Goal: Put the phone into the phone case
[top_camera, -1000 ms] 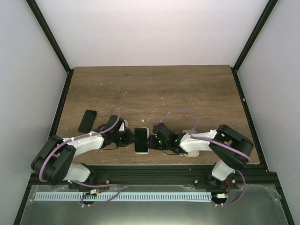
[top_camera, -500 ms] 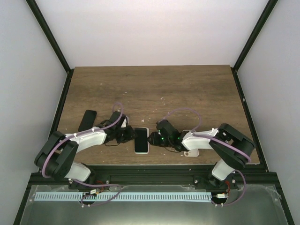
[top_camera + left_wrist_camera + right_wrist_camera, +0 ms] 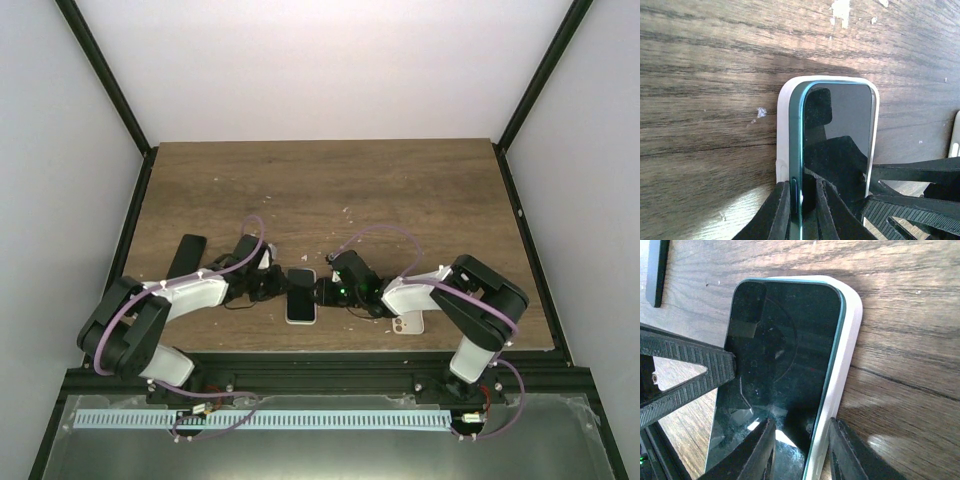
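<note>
Wooden table (image 3: pixel 400 190) seen from above; at centre near its front edge, cream phone case (image 3: pixel 782 125) lying flat with the phone (image 3: pixel 840 125) face up inside it, teal rim seemingly a shade proud along the left wall; spare cream slab (image 3: pixel 408 322) at near right, newly uncovered by the right arm's drawing in; black slab (image 3: pixel 187 256) to the left, well apart; left gripper (image 3: pixel 801 189) narrowed within the last second, now pinching the phone's left edge against the case wall; right gripper (image 3: pixel 801 425) part-spread astride the right edge, grip not discernible; seating judged nearly complete.
</note>
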You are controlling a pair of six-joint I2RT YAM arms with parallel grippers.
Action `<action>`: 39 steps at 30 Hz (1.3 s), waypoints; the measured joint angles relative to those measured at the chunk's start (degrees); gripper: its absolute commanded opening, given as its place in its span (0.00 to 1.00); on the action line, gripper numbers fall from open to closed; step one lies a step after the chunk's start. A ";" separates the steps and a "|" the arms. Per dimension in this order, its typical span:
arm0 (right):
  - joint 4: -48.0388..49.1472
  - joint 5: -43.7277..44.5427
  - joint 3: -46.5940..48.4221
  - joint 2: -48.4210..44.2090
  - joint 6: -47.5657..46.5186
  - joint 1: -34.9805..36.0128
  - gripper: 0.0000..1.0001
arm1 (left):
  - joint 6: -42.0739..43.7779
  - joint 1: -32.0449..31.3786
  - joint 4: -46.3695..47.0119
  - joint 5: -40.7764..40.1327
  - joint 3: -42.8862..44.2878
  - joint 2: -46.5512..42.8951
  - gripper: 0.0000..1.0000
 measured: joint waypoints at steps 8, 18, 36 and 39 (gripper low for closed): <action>1.03 -0.24 0.09 0.63 -2.99 -0.04 0.30 | 1.97 0.04 1.46 -0.15 -0.07 1.51 0.37; -1.57 0.55 0.00 -1.18 -1.90 0.09 0.31 | 1.88 -0.72 -1.73 -3.56 -0.09 -3.21 0.32; 3.85 -3.85 -2.16 -0.39 6.73 0.09 0.44 | 2.62 -0.68 -1.11 -0.96 -3.89 -4.33 0.13; 4.66 -4.66 -2.16 -0.15 7.45 -0.07 0.44 | 2.75 -0.52 -0.11 -0.46 -4.33 -4.31 0.09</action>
